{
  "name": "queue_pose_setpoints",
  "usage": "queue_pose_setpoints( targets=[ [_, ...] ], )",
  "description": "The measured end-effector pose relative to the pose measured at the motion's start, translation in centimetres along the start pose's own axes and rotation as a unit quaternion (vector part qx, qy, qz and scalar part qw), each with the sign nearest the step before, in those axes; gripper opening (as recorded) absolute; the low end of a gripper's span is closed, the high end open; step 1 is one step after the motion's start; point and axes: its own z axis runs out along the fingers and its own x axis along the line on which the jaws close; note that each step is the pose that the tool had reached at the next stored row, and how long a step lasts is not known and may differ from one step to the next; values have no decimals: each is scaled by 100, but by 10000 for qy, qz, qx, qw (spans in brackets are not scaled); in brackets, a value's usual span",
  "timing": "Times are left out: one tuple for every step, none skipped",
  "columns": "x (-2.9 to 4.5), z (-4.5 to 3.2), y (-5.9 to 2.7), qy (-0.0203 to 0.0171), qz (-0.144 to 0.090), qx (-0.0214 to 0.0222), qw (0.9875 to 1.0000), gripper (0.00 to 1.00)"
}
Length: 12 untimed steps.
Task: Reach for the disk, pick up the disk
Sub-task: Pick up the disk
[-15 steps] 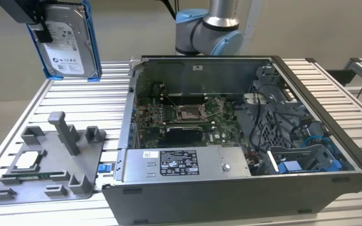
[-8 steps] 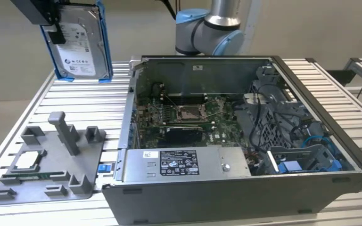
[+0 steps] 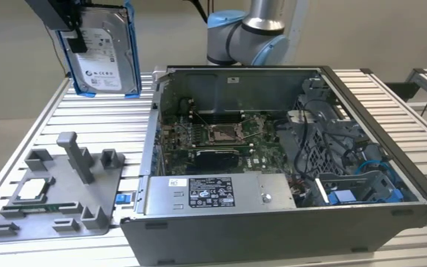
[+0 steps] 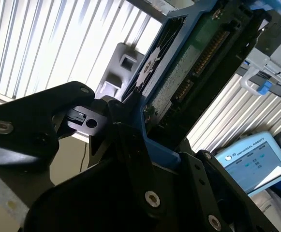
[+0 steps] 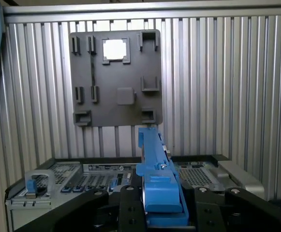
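The disk point(image 3: 104, 51) hangs upright in the air, well above the slatted table, at the upper part of the exterior view's left. Its white printed label faces the camera and blue rails run down both long sides. My gripper point(image 3: 66, 25) is shut on it from above and behind. In the first wrist view the disk point(image 5: 155, 176) shows edge-on as a blue rail between my black fingers point(image 5: 130, 205). The second wrist view shows the green circuit-board underside of the disk point(image 4: 198, 55), clamped in the gripper point(image 4: 130, 123).
An open computer case point(image 3: 273, 156) stands in the middle of the slatted table point(image 3: 87, 119). Left of it in the exterior view lies a grey fixture point(image 3: 58, 189) with upright posts, holding a small square chip point(image 3: 31, 191). The arm's base point(image 3: 247, 33) rises behind the case.
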Motion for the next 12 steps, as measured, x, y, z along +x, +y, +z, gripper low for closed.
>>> queue_pose_setpoints(
  targets=[
    [2,1,-17,0,0,0,10000,0],
    [4,1,-33,0,0,0,10000,0],
    [6,3,-49,0,0,0,10000,0],
    [7,3,-62,0,0,0,10000,0],
    [7,3,-68,0,0,0,10000,0],
    [7,3,-68,0,0,0,10000,0],
    [7,4,-68,0,1,0,10000,0],
    [6,4,-68,0,1,0,10000,0],
    [6,3,-69,0,1,0,10000,0],
    [6,3,-70,0,0,0,10000,0],
    [6,4,-70,0,0,0,10000,0],
    [6,3,-70,0,0,0,10000,0]
  ],
)
